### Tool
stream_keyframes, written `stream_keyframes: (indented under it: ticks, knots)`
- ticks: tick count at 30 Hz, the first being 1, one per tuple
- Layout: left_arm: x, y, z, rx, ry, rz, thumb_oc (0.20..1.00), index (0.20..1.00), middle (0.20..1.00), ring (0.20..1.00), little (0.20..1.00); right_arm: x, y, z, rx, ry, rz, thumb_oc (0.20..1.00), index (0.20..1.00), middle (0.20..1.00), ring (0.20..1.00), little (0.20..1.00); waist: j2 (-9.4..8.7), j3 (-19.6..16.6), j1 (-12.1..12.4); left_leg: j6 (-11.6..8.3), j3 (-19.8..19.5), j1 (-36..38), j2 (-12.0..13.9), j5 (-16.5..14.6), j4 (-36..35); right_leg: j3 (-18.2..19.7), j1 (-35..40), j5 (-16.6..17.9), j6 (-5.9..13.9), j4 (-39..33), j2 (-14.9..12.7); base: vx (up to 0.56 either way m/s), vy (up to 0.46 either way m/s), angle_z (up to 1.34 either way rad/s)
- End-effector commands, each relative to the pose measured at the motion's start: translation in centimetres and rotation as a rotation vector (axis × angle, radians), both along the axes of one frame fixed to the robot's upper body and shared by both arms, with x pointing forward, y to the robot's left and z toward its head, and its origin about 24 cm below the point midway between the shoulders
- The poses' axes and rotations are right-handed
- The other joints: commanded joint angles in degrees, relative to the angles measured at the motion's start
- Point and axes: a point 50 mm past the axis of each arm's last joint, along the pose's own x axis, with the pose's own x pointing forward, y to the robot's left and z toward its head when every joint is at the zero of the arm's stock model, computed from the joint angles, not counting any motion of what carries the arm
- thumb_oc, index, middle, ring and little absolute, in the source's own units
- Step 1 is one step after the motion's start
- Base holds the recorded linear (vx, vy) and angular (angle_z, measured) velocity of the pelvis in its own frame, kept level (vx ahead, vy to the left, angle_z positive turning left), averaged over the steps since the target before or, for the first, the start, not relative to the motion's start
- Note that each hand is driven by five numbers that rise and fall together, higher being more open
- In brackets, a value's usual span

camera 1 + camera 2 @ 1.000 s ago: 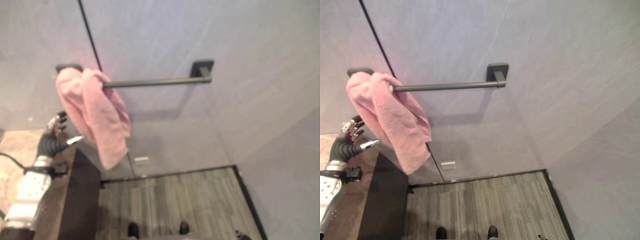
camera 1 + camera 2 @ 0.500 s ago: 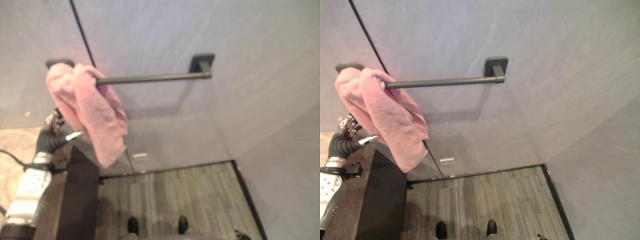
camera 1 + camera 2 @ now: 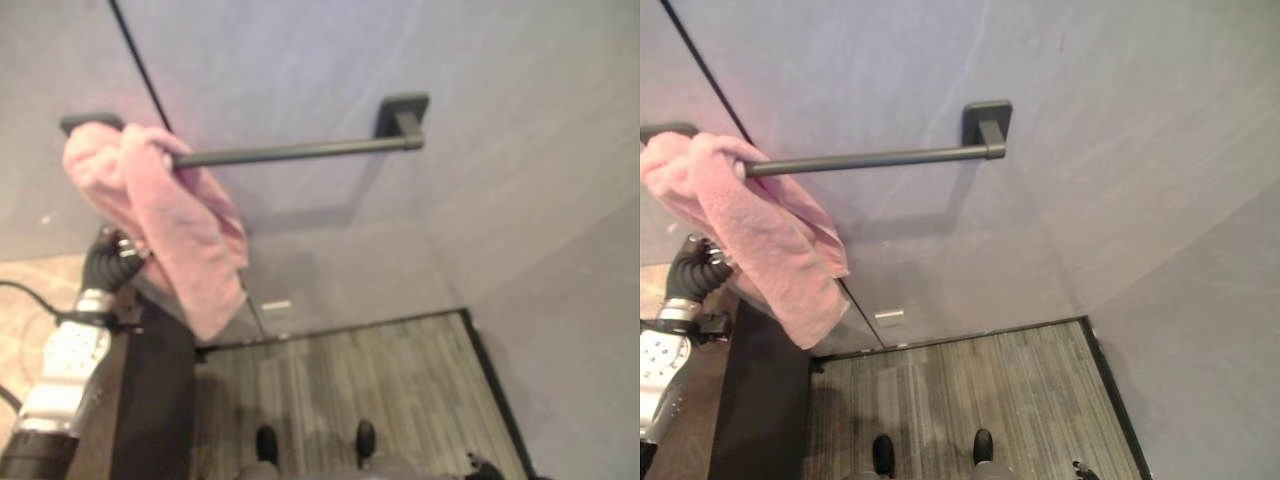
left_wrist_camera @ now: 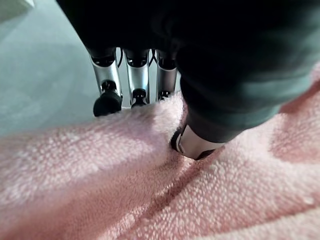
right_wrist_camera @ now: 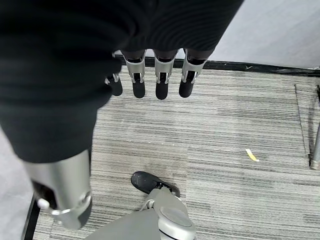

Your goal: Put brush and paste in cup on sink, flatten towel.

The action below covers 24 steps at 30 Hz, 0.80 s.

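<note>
Head eyes look down at wall, share rail (image 3: 300, 152); wrist cams close along fingers (image 4: 107, 85)

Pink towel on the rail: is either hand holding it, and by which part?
Cannot tell: the left hand meets the pink towel, fingertips sunk in. The right hand holds nothing.

A dark bar (image 3: 865, 158) is fixed to the grey-lilac wall (image 3: 1120, 130); below lies striped grey floor (image 3: 970, 380) with a black skirting strip (image 3: 940, 340)

My left robot hand (image 4: 210, 90) is wearing a dark ribbed cover, its silver fingers (image 4: 137, 75) ending in dark tips; below the pink towel (image 3: 185, 235), my forearm (image 3: 68, 360) is showing silver-grey with small dark dots.
</note>
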Motion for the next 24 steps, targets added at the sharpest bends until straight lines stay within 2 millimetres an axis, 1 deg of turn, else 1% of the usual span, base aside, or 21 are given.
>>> stream_keyframes:
  ticks: [1, 4, 6, 7, 8, 9, 10, 11, 12, 13, 14, 15, 16, 17, 18, 19, 21, 24]
  knots:
    - [1.1, 0.6, 3.4, 0.07, -0.131, -0.004, 0.2, 0.2, 0.2, 0.2, 0.2, 1.8, -1.2, 0.8, -0.059, -0.037, 0.076, 1.0, 1.0, 1.0, 1.0, 1.0, -0.23, 0.81, -0.66, -1.05, -0.27, 2.41, 1.57, -2.42, 0.79, 1.85, -0.2, 4.14, 3.89, -0.1, -2.67, 0.0, 0.0, 0.0]
    - [0.9, 0.7, 3.5, 0.092, -0.125, 0.002, 0.2, 0.2, 0.2, 0.2, 0.2, 2.1, -1.3, 1.0, -0.064, -0.052, 0.064, 1.0, 1.0, 1.0, 1.0, 1.0, -0.12, 0.78, -0.64, -1.07, -0.14, 2.62, 1.65, -2.45, 0.79, 1.99, -0.11, 4.09, 3.92, -0.1, -2.63, 0.0, 0.0, 0.0]
    - [0.5, 1.0, 3.5, 0.105, -0.123, 0.007, 0.2, 0.2, 0.2, 0.2, 0.2, 3.0, -1.6, 1.5, -0.062, -0.113, 0.048, 1.0, 1.0, 1.0, 1.0, 1.0, -0.05, 0.65, -0.72, -1.08, 0.03, 3.07, 1.71, -2.62, 0.79, 2.19, 0.15, 3.99, 3.91, -0.1, -2.6, 0.02, -0.006, -0.02]
    - [0.1, 1.3, 3.4, 0.117, -0.117, 0.011, 0.2, 0.2, 0.2, 0.2, 0.2, 4.7, -2.0, 2.6, -0.055, -0.22, 0.023, 1.0, 1.0, 1.0, 1.0, 1.0, 0.02, 0.53, -0.91, -1.1, 0.19, 3.54, 1.77, -2.8, 0.79, 2.32, 0.5, 3.87, 3.94, -0.1, -2.68, 0.03, -0.008, -0.07]
    - [0.0, 1.3, 3.4, 0.116, -0.116, 0.012, 0.2, 0.2, 0.2, 0.2, 0.2, 4.6, -2.0, 2.6, -0.056, -0.218, 0.023, 1.0, 1.0, 1.0, 1.0, 1.0, 0.06, 0.56, -0.92, -1.11, 0.2, 3.64, 1.78, -2.82, 0.79, 2.33, 0.59, 3.85, 3.95, -0.1, -2.68, 0.03, 0.0, -0.14]
    - [-0.4, 1.4, 3.2, 0.12, -0.107, 0.015, 0.2, 0.2, 0.2, 0.2, 0.2, 5.9, -2.6, 3.8, -0.03, -0.325, -0.046, 1.0, 1.0, 1.0, 1.0, 1.0, 0.2, 0.39, -1.17, -1.13, 0.41, 4.21, 1.79, -3.01, 0.79, 2.48, 1.0, 3.69, 3.94, -0.1, -2.73, 0.02, 0.005, -0.16]
    - [-0.6, 1.6, 3.1, 0.114, -0.106, 0.018, 0.2, 0.2, 0.2, 0.2, 0.2, 6.9, -2.9, 4.7, -0.022, -0.399, -0.064, 1.0, 1.0, 1.0, 1.0, 1.0, 0.25, 0.33, -1.29, -1.16, 0.53, 4.4, 1.84, -3.07, 0.79, 2.52, 1.23, 3.65, 3.96, -0.1, -2.78, 0.02, 0.008, -0.14]
    - [-0.8, 1.7, 2.9, 0.109, -0.101, 0.025, 0.2, 0.2, 0.2, 0.2, 0.2, 8.3, -3.3, 6.1, -0.02, -0.491, -0.067, 1.0, 1.0, 1.0, 1.0, 1.0, 0.34, 0.29, -1.42, -1.13, 0.63, 4.72, 1.83, -3.23, 0.79, 2.59, 1.49, 3.61, 3.92, -0.1, -2.81, 0.0, 0.003, -0.07]
    - [-0.9, 1.7, 2.8, 0.108, -0.1, 0.024, 0.2, 0.2, 0.2, 0.2, 0.2, 8.2, -3.3, 6.2, -0.021, -0.489, -0.067, 1.0, 1.0, 1.0, 1.0, 1.0, 0.42, 0.33, -1.4, -1.13, 0.63, 4.83, 1.84, -3.26, 0.79, 2.59, 1.6, 3.59, 3.93, -0.1, -2.8, 0.03, 0.016, -0.05]
    - [-1.2, 1.8, 2.6, 0.109, -0.09, 0.028, 0.2, 0.2, 0.2, 0.2, 0.2, 10.2, -3.7, 8.5, -0.011, -0.627, -0.054, 1.0, 1.0, 1.0, 1.0, 1.0, 0.63, 0.27, -1.53, -1.07, 0.81, 5.69, 1.86, -3.75, 0.79, 2.5, 2.33, 3.31, 3.99, -0.1, -2.86, 0.0, 0.0, 0.0]
    - [-1.3, 1.8, 2.3, 0.107, -0.081, 0.029, 0.2, 0.2, 0.2, 0.2, 0.2, 12.0, -3.6, 10.8, 0.006, -0.741, -0.015, 1.0, 1.0, 1.0, 1.0, 1.0, 0.7, 0.17, -1.57, -1.03, 0.94, 6.06, 1.9, -3.86, 0.79, 2.46, 2.64, 3.26, 4.01, -0.1, -2.93, 0.0, 0.0, 0.0]
    - [-1.3, 1.8, 2.1, 0.101, -0.074, 0.029, 0.2, 0.2, 0.2, 0.2, 0.2, 12.7, -3.6, 11.8, 0.01, -0.785, 0.011, 1.0, 1.0, 1.0, 1.0, 1.0, 0.66, -0.06, -1.51, -0.98, 1.0, 6.04, 1.87, -3.76, 0.79, 2.51, 2.59, 3.36, 3.95, -0.1, -2.94, 0.0, 0.0, 0.0]
    - [-1.3, 1.8, 2.1, 0.1, -0.074, 0.028, 0.2, 0.2, 0.2, 0.2, 0.2, 12.7, -3.6, 11.8, 0.009, -0.785, 0.011, 1.0, 1.0, 1.0, 1.0, 1.0, 0.71, -0.1, -1.48, -0.98, 1.02, 6.02, 1.87, -3.76, 0.79, 2.53, 2.55, 3.37, 3.95, -0.1, -2.94, 0.0, 0.005, -0.04]
    - [-1.3, 1.7, 2.0, 0.101, -0.073, 0.024, 0.2, 0.2, 0.2, 0.2, 0.2, 13.8, -3.3, 13.3, 0.03, -0.853, 0.037, 1.0, 1.0, 1.0, 1.0, 1.0, 0.75, -0.29, -1.45, -0.93, 1.15, 6.23, 1.9, -3.77, 0.79, 2.57, 2.73, 3.35, 3.92, -0.1, -2.98, 0.0, 0.011, -0.05]
    - [-1.2, 1.5, 1.8, 0.094, -0.067, 0.022, 0.2, 0.2, 0.2, 0.2, 0.2, 15.8, -1.9, 16.3, 0.112, -0.993, 0.108, 1.0, 1.0, 1.0, 1.0, 1.0, 0.65, -0.45, -1.27, -0.82, 1.32, 6.51, 1.87, -3.84, 0.79, 2.58, 2.89, 3.31, 3.87, -0.1, -3.0, 0.0, 0.011, -0.05]
    - [-1.2, 1.5, 1.8, 0.094, -0.067, 0.022, 0.2, 0.2, 0.2, 0.2, 0.2, 15.8, -1.9, 16.3, 0.112, -0.993, 0.108, 1.0, 1.0, 1.0, 1.0, 1.0, 0.68, -0.41, -1.26, -0.82, 1.33, 6.56, 1.87, -3.86, 0.79, 2.6, 2.93, 3.31, 3.88, -0.1, -3.0, -0.02, 0.009, -0.05]
    - [-1.0, 1.3, 1.9, 0.099, -0.063, 0.01, 0.2, 0.2, 0.2, 0.2, 0.2, 17.5, 0.3, 18.9, 0.194, -1.072, 0.244, 1.0, 1.0, 1.0, 1.0, 1.0, 0.55, -0.53, -0.76, -0.75, 1.53, 6.85, 1.87, -3.93, 0.79, 2.64, 3.18, 3.19, 3.78, -0.1, -2.96, -0.02, 0.009, -0.04]
    - [-0.7, 0.7, 1.8, 0.096, -0.051, -0.023, 0.2, 0.2, 0.2, 0.2, 0.2, 19.6, 3.0, 21.6, 0.251, -1.135, 0.411, 1.0, 1.0, 1.0, 1.0, 1.0, 0.29, -0.81, 0.18, -0.62, 1.62, 7.26, 1.91, -3.96, 0.79, 2.64, 3.45, 3.13, 3.66, -0.1, -2.9, -0.01, 0.001, -0.02]
